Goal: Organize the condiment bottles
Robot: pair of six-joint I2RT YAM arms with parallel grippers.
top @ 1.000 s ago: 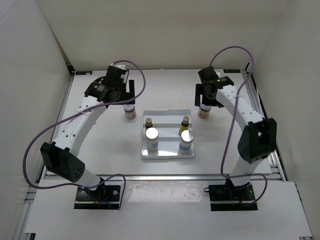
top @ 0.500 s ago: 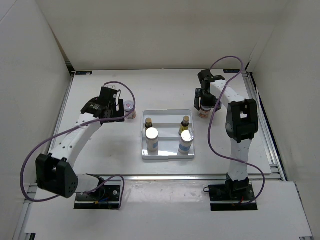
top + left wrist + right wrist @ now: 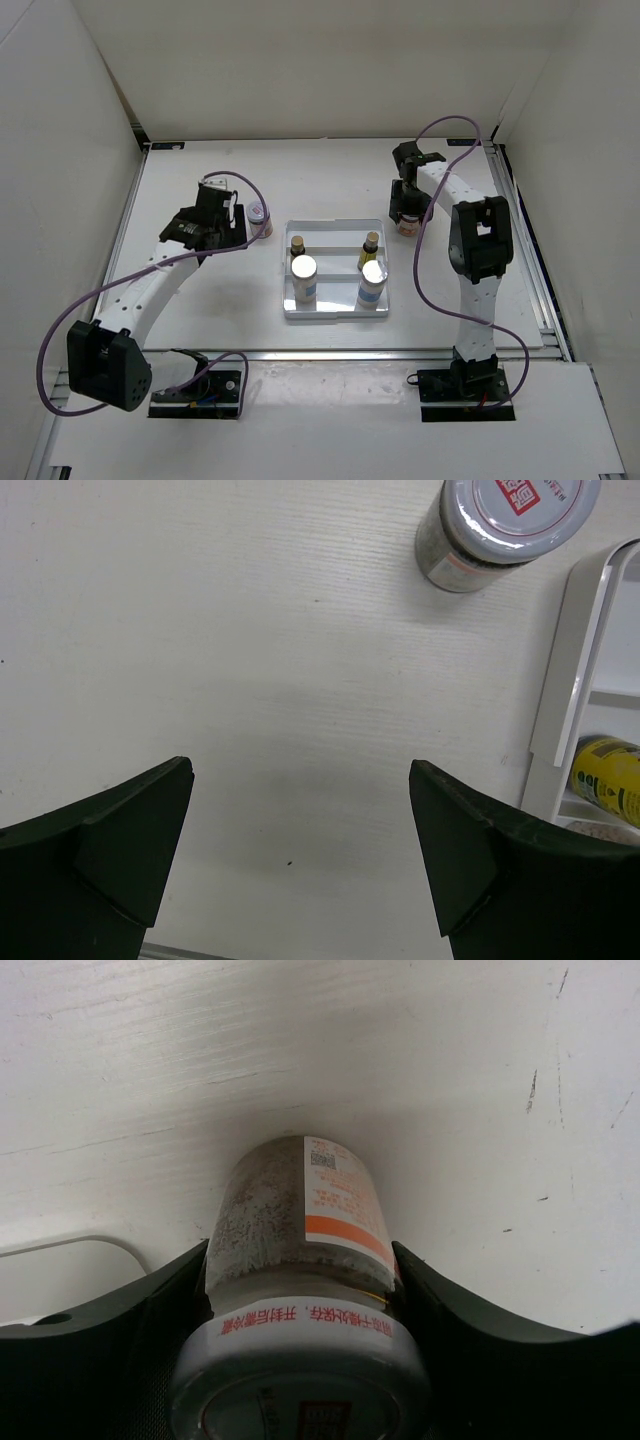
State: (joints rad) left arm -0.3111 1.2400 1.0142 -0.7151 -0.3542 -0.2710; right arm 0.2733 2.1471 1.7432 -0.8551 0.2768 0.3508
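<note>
As right tool (image 3: pixel 298 1265) clasps jar (image 3: pixel 285 1205), tray (image 3: pixel 335 314) near

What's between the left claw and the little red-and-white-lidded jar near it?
Nothing: in the left wrist view, only bare table lies between the open left gripper and that jar.

R claw (image 3: pixel 300 1265) has closed onto R jar (image 3: pixel 300 1205); L claw (image 3: pixel 300 772) has backed off L jar (image 3: pixel 505 525).

**Surface finishes**

Table (image 3: pixel 250 680): matt white, faint grain. Tray (image 3: pixel 575 670): smooth glossy white plastic. Right jar (image 3: pixel 300 1230): clear wall, paper label; lid (image 3: pixel 300 1360) glossy white plastic. Caps (image 3: pixel 304 265): plain white on the big bottles, dull tan on the small ones. Left fingers (image 3: pixel 110 850): matt black plastic.
</note>
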